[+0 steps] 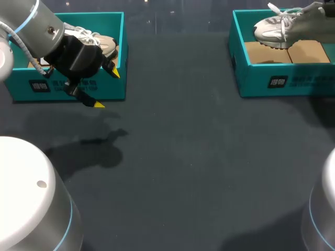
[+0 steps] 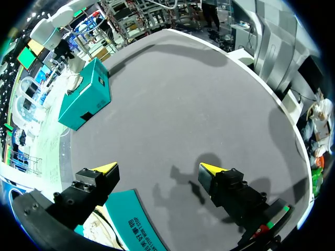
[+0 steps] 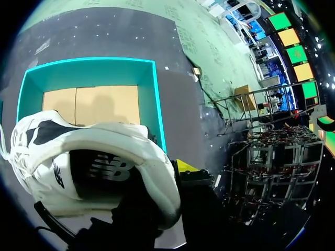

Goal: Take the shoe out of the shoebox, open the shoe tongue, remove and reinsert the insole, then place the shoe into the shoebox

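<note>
A white and grey shoe hangs toe-left over the right teal shoebox, whose brown cardboard floor shows beneath it. My right gripper is shut on the shoe's heel collar; one yellow tip shows outside the collar and the other is hidden inside. In the head view this gripper is out of sight. A second white shoe lies in the left teal shoebox. My left gripper stands open over that box's front right corner, holding nothing.
The dark table stretches between the two boxes. In the left wrist view, the left box's front wall lies under the gripper and the right box stands far ahead of the fingers.
</note>
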You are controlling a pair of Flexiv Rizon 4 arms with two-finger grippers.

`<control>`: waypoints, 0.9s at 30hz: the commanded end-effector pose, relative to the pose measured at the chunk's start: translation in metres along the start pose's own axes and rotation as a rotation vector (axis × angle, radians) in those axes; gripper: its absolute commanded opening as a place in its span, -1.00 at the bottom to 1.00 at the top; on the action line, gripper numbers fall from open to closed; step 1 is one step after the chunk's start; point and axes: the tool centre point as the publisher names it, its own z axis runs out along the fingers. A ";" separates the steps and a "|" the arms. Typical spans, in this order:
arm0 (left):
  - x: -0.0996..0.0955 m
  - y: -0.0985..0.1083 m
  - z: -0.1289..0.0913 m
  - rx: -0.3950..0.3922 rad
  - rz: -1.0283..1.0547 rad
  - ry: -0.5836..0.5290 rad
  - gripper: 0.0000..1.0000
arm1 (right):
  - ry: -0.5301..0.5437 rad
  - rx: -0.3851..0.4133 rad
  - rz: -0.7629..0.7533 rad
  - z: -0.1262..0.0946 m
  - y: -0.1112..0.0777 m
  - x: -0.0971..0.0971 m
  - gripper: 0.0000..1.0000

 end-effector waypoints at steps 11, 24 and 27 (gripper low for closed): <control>0.001 0.000 -0.001 -0.003 0.001 0.000 1.00 | 0.009 -0.027 -0.023 0.018 -0.018 0.010 -1.00; 0.001 0.000 -0.001 -0.003 0.001 0.000 1.00 | 0.015 -0.021 -0.013 0.031 -0.021 0.013 -1.00; 0.001 0.000 -0.001 -0.003 0.001 0.000 1.00 | 0.014 -0.020 -0.012 0.036 -0.022 0.013 -1.00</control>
